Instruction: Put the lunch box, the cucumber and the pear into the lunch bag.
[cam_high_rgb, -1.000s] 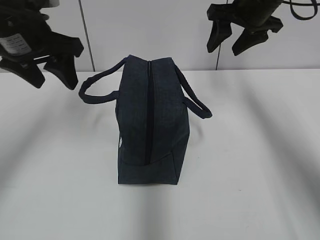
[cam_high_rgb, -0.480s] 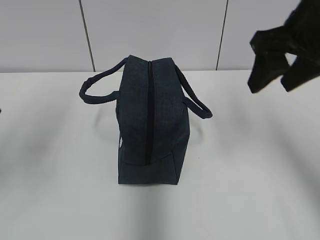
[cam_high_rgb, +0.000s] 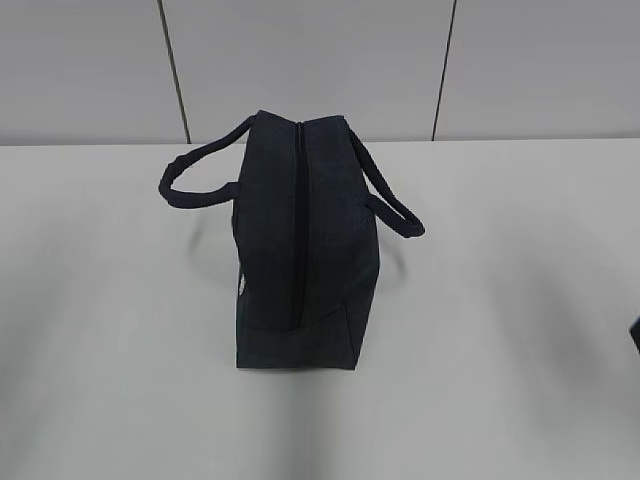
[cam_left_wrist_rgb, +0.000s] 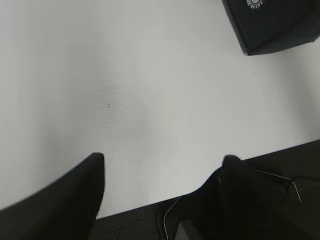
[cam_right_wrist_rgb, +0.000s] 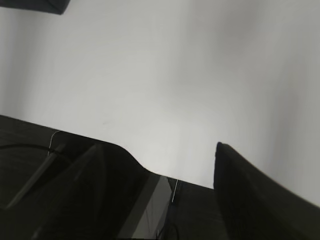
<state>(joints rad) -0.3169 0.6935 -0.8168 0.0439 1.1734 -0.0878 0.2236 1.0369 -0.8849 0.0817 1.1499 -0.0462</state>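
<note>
The dark navy lunch bag stands on the white table with its zipper shut along the top and its two loop handles hanging to the sides. One corner of the bag with the round white logo shows in the left wrist view, and another corner in the right wrist view. My left gripper is open and empty over the table's near edge. My right gripper is open and empty, also over the near edge. The lunch box, cucumber and pear are out of view.
A grey panelled wall stands behind the table. The table's front edge with dark floor and cables below shows in both wrist views. A dark sliver sits at the exterior view's right edge.
Both arms have pulled back from either side of the bag towards the near side and left the exterior view, the left one first, then the right. The bag has not moved.
</note>
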